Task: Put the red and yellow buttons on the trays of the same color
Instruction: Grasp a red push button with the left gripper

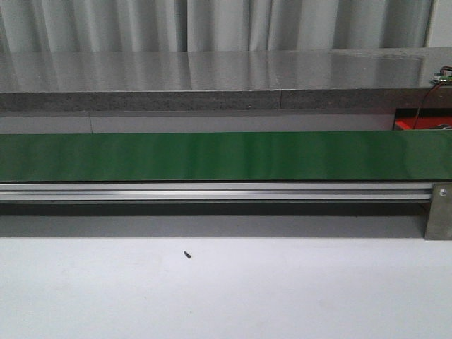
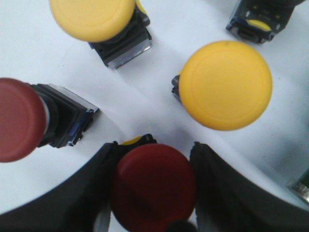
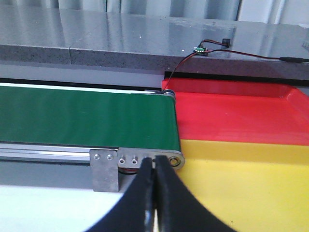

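Red button (image 2: 153, 186) upright between pincer fingers; red tray (image 3: 241, 113) adjoins yellow tray (image 3: 241, 188).

A conveyor belt (image 1: 212, 157) is running across the table (image 1: 226, 296) from left to right, with a raised counter (image 1: 212, 78) sitting behind it. Past the belt's right end, two trays are lying side by side, the far tray (image 3: 241, 108) behind the near tray (image 3: 251, 183). A small screw (image 1: 187, 254) is lying on the table before the belt. Several buttons (image 2: 224, 84) are standing near one another on the table, one button (image 2: 154, 186) sitting between the left gripper's (image 2: 154, 193) fingers.
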